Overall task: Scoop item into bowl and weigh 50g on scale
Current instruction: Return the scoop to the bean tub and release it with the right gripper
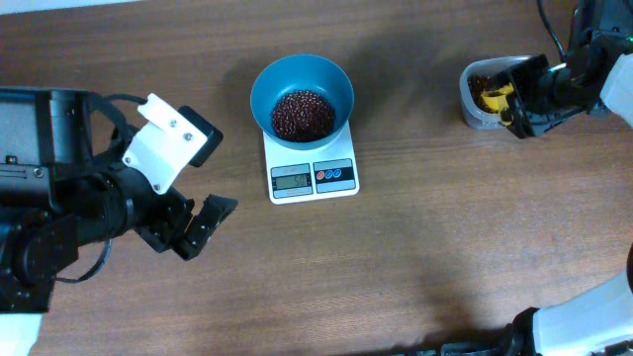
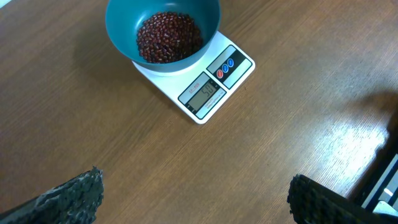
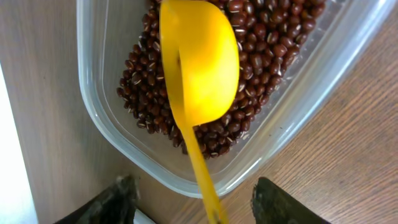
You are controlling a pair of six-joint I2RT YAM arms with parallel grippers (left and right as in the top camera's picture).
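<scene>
The teal bowl (image 1: 275, 77) stands on the white scale (image 1: 346, 184) and holds a heap of red-brown beans (image 1: 303, 114). The left wrist view shows the same bowl (image 2: 121, 34), beans (image 2: 168, 36) and scale (image 2: 239, 71). My left gripper (image 1: 216, 227) hovers open over bare wood, left of and nearer than the scale, with nothing between its fingers (image 2: 74, 199). My right gripper (image 3: 196, 208) is open at the clear tub (image 3: 93, 106) of beans (image 3: 267, 37). A yellow scoop (image 3: 202, 62) rests on those beans. Its handle runs between my right fingers with a gap on each side.
The clear tub (image 1: 473, 111) sits at the far right of the wooden table, with the yellow scoop (image 1: 497, 96) in it and my right gripper (image 1: 510, 104) beside it. The left arm's black and white body (image 1: 89, 188) fills the left side.
</scene>
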